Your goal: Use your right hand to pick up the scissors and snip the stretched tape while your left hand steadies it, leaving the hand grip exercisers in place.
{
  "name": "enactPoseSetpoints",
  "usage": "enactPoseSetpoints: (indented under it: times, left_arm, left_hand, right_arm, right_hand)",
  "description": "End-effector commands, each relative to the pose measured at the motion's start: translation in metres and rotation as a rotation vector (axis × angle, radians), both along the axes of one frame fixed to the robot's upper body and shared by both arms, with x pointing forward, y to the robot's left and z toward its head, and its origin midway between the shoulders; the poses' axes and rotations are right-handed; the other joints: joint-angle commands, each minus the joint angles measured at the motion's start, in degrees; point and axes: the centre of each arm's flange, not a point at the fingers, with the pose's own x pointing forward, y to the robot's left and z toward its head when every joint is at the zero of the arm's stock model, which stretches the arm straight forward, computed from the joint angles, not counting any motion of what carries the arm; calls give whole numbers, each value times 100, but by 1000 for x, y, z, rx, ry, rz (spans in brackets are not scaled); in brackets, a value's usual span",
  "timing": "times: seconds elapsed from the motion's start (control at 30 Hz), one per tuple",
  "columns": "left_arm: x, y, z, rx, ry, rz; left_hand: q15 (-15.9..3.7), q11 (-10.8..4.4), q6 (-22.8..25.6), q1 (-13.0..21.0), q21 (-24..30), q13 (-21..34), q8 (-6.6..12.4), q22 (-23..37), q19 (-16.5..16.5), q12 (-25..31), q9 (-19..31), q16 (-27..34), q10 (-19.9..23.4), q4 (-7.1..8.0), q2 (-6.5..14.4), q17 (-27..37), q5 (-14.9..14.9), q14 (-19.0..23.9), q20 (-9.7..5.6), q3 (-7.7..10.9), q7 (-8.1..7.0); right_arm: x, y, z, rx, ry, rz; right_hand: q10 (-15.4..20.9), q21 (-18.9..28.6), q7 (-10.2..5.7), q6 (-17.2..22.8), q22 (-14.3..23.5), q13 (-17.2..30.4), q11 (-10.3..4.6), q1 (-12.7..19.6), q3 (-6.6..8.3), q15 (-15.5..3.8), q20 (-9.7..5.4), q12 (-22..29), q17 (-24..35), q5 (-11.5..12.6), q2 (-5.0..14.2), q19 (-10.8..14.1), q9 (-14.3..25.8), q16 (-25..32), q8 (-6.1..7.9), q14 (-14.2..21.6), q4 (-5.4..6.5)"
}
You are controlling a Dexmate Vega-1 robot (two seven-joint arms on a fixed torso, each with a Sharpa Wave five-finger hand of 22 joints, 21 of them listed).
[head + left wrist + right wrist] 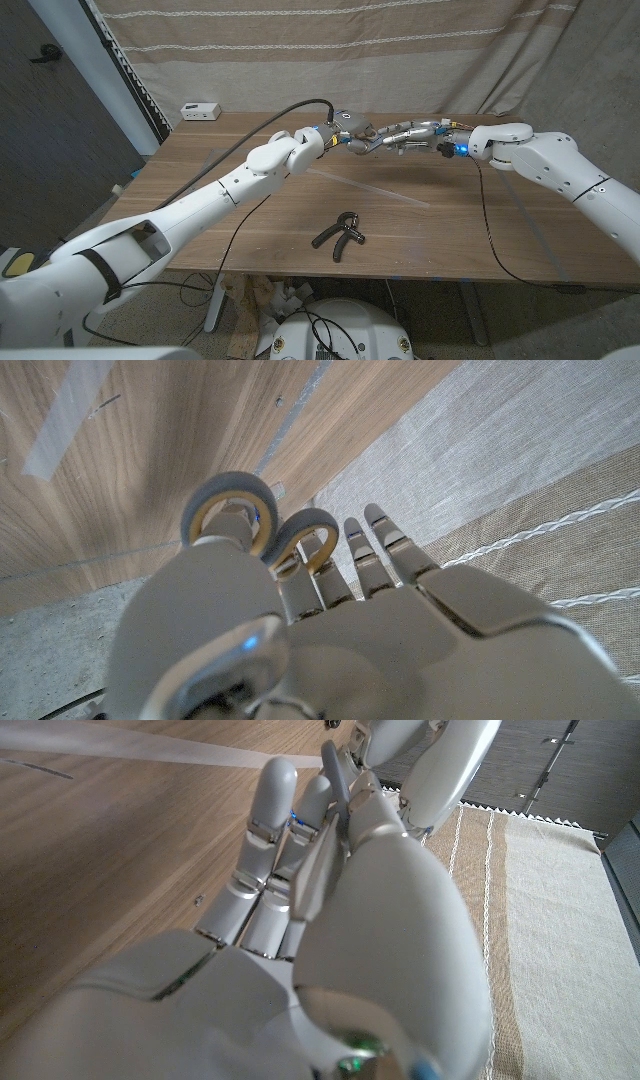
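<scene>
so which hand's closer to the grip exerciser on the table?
Roughly even, slight edge to the left. The grip exerciser lies near the front edge; both the left hand and the right hand meet above the table's far side, well behind it, neither touching.

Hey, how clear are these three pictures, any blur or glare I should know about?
Head view: evenly lit and sharp; the hand grip exerciser reads crisply, with faint sheen on the table. Left wrist view: the left hand is soft, out of focus up close. Right wrist view: the right hand blurs nearest the lens.
</scene>
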Motion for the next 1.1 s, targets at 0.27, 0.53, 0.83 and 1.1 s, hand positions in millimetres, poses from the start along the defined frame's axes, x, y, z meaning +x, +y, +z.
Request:
enactPoseSetpoints:
  times: [0.27, 0.53, 0.83, 1.1]
  left_arm:
    - [2, 3, -3, -71, 47, -3]
    - [5, 8, -3, -124, 85, -4]
    - [5, 14, -2, -161, 94, -5]
    - [5, 17, 0, -187, 112, -9]
  left_hand:
    - [-955, 2, -611, -414, 67, 187, 793, 39, -98, -127, 1240, -17, -188, 420, 219, 42, 67, -129, -523, 464, 10]
    - [-953, -2, -634, -440, 70, 216, 982, 36, -113, -128, 1472, -21, -187, 462, 200, 39, 71, -174, -509, 538, 34]
    - [-958, 0, -622, -445, 77, 238, 1134, 30, -104, -116, 1643, -15, -153, 466, 171, 33, 93, -173, -526, 592, 26]
    - [-982, -10, -651, -449, 86, 343, 1423, 10, -62, 80, 1967, 100, 334, 490, 169, 57, 154, 193, -550, 763, -56]
  right_arm:
    - [2, -4, -3, 2, 11, -20]
    - [2, -4, -3, -2, 3, -13]
    - [2, -4, -4, 18, 15, -15]
    - [2, -6, -6, 32, 27, -23]
  right_hand:
    - [85, 43, 38, -6, 11, 17, -38, 852, 33, -599, -414, -17, 15, 20, 787, -41, 13, 29, -26, 542, -4]
    - [85, 63, 36, -36, 11, 13, -30, 849, 36, -596, -412, -42, 15, 22, 794, -54, 26, 32, -34, 543, 1]
    - [74, 77, 30, -157, 5, 10, -81, 782, 28, -593, -401, -79, 10, 26, 809, -120, 78, 31, -52, 551, 40]
    - [47, 148, 84, -230, 6, 3, -23, 498, -88, -584, -390, -147, -26, 14, 731, -186, 155, -45, -35, 405, 140]
